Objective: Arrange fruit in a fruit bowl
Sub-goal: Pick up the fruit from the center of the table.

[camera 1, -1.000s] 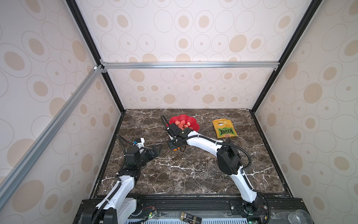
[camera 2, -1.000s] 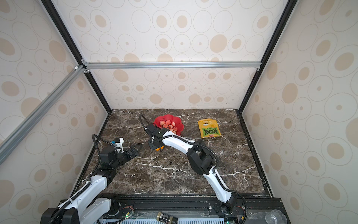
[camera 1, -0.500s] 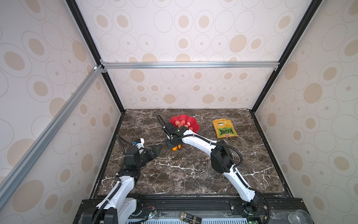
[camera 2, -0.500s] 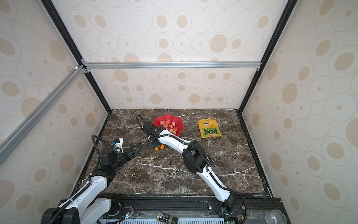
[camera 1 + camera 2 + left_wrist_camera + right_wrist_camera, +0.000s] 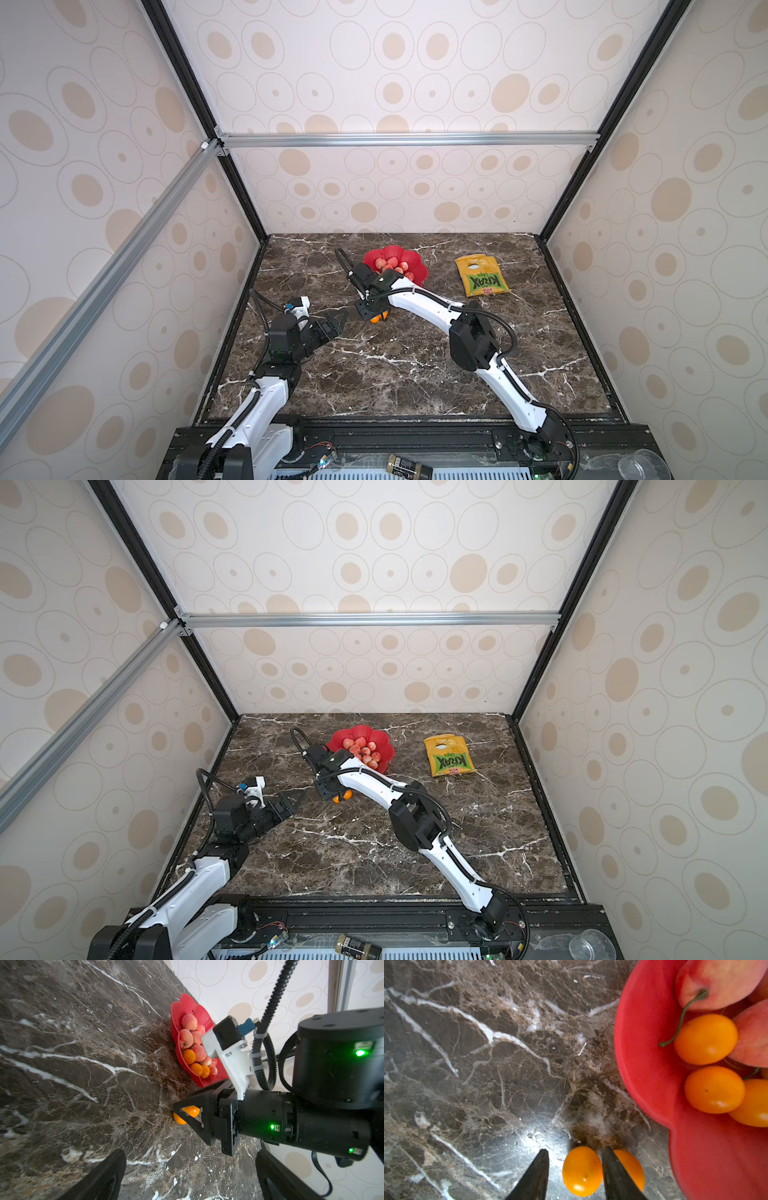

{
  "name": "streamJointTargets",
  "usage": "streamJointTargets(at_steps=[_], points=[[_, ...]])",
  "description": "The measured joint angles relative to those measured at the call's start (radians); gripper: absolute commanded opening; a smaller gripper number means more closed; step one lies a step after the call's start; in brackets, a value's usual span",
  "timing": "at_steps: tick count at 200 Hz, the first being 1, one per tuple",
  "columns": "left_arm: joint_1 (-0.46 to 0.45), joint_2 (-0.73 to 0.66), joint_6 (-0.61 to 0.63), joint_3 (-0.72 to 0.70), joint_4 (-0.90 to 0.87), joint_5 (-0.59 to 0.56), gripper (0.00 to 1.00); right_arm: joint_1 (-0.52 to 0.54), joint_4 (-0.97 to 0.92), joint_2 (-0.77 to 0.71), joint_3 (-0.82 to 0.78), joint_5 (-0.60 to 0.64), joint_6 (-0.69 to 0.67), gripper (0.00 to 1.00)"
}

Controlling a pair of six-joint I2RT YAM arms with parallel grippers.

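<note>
The red flower-shaped fruit bowl [image 5: 411, 258] [image 5: 384, 739] [image 5: 178, 1007] [image 5: 643, 1047] stands at the back of the marble table, with pink-red and orange fruit [image 5: 390, 264] [image 5: 363, 748] [image 5: 192, 1022] in it. Two orange fruits lie on the table just in front of the bowl. My right gripper [image 5: 374, 316] [image 5: 338, 796] [image 5: 575, 1150] is down over them and open. One orange fruit [image 5: 581, 1171] [image 5: 187, 1114] sits between its fingers, touching one finger, with a gap to the other finger. The second orange fruit [image 5: 631, 1167] lies outside that finger. My left gripper [image 5: 337, 319] [image 5: 293, 802] [image 5: 190, 1153] hovers open and empty to the left.
A yellow-green snack bag [image 5: 482, 276] [image 5: 451, 756] lies flat to the right of the bowl. Patterned walls close in the table on three sides. A small dark jar [image 5: 409, 469] and a clear glass [image 5: 642, 463] sit off the table at the front rail.
My right gripper has sunk a little over the two orange fruits and its elbow has swung left. The left arm has stayed put.
</note>
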Motion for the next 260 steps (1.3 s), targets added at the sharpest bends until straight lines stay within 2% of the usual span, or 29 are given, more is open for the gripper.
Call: streamJointTargets(at_steps=[260], points=[[0.003, 0.008, 0.000, 0.000, 0.000, 0.007, 0.98, 0.000, -0.079, 0.048, 0.030, -0.003, -0.007, 0.43]])
